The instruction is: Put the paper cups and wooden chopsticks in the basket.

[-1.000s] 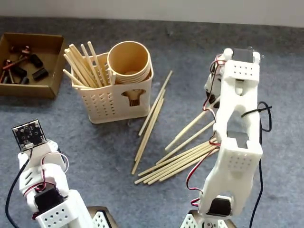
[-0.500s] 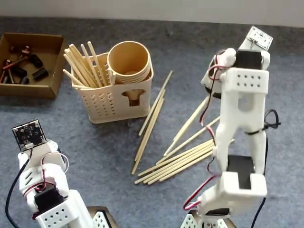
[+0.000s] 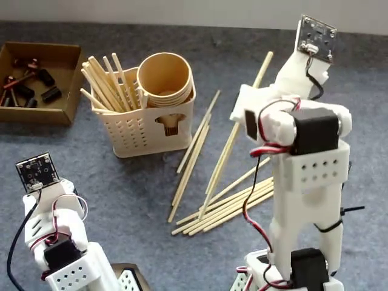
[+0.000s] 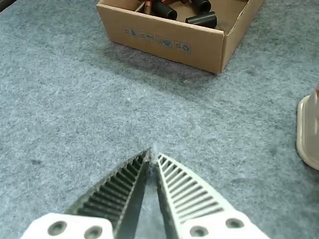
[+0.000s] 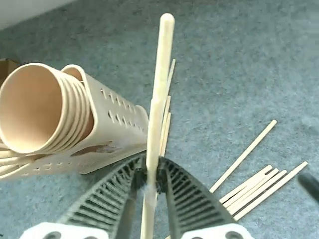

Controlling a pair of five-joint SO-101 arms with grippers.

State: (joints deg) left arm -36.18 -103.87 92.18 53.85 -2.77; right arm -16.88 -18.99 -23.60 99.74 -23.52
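Note:
A white slotted basket (image 3: pixel 148 127) holds a stack of paper cups (image 3: pixel 165 77) and several wooden chopsticks (image 3: pixel 103 82). My right gripper (image 3: pixel 241 118) is raised to the right of the basket and is shut on two chopsticks (image 3: pixel 219 170), which slant from high at the back down toward the carpet. In the right wrist view the fingers (image 5: pixel 182 194) clamp those chopsticks (image 5: pixel 159 84), with the cups (image 5: pixel 40 107) and basket (image 5: pixel 117 127) beyond. More chopsticks (image 3: pixel 227 203) lie loose on the carpet. My left gripper (image 4: pixel 152 159) is shut and empty, low over bare carpet.
A cardboard box (image 3: pixel 66 91) with small dark parts sits at the back left, also in the left wrist view (image 4: pixel 164 42). Three chopsticks (image 3: pixel 195 142) lie just right of the basket. Grey carpet covers the table.
The right arm has risen and swung toward the basket, lifting two chopsticks off the carpet and tilting them up. The left arm has not moved.

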